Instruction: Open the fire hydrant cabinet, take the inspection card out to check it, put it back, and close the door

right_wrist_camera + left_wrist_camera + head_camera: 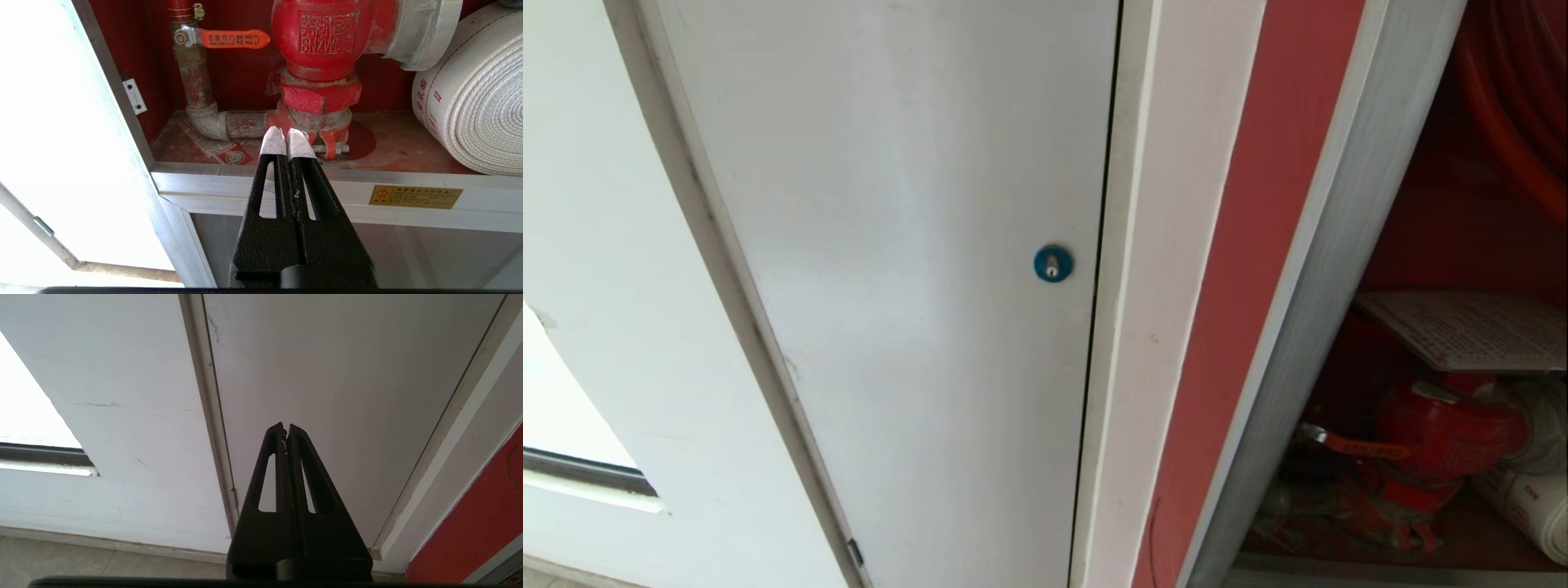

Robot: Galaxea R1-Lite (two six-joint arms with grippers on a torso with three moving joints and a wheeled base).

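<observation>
The fire hydrant cabinet (1339, 269) is seen open, the inspection card (1470, 329) lying above the red valve (327, 36), beside the white rolled hose (474, 94); a pale grey panel (907, 245) with blue lock (1053, 263) adjoins. The right gripper (287, 141) is closed, empty, before the sill. The left gripper (285, 430) is closed, empty, facing the panel.

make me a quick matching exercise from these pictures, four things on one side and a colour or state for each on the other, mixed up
Things:
1. round lock
2. rolled hose
3. valve
4. right gripper

Colour or state:
A. red
B. shut, holding nothing
C. blue
D. white

Pairs: 1-C, 2-D, 3-A, 4-B
</observation>
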